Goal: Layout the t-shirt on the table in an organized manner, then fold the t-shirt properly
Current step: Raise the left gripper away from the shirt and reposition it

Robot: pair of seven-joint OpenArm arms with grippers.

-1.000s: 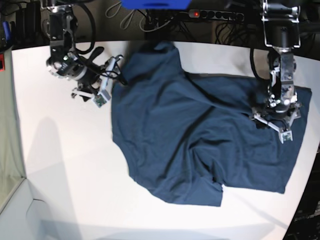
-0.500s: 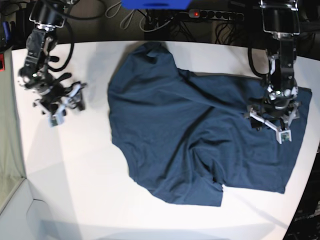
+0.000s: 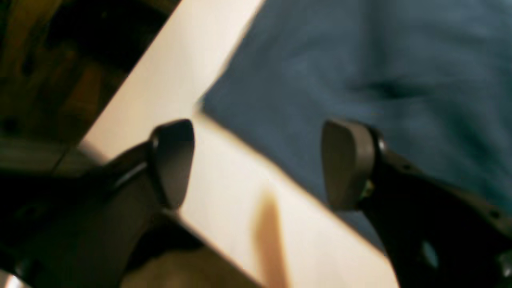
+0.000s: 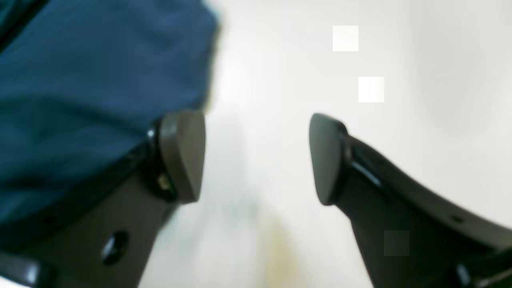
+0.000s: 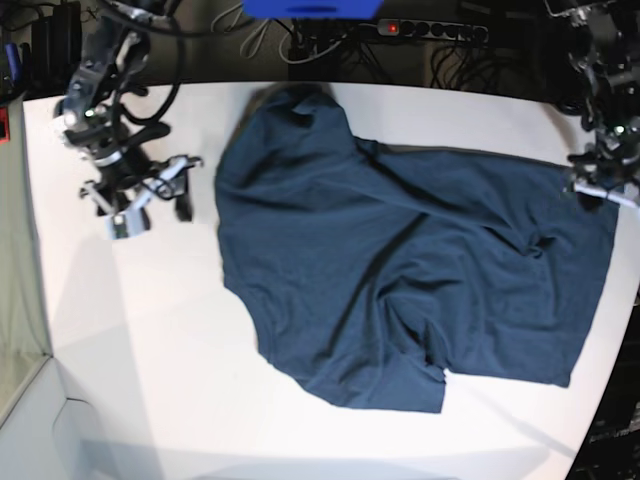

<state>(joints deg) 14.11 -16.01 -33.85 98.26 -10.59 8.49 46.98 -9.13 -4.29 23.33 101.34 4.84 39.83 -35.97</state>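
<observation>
t-shirt (image 5: 400,270): we see it spread, wrinkled, across the middle and right of the table (image 5: 150,340)
left hand (image 3: 256,164): fingers wide apart, nothing held, over the shirt's edge at a corner
right hand (image 4: 256,158): wide apart too, nothing held, over bare table just beside the shirt

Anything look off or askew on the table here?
The t-shirt lies rumpled and skewed on the table, with diagonal folds across its middle and one sleeve doubled at the bottom edge. Both grippers, left and right, are open and hold nothing. No damage visible.
</observation>
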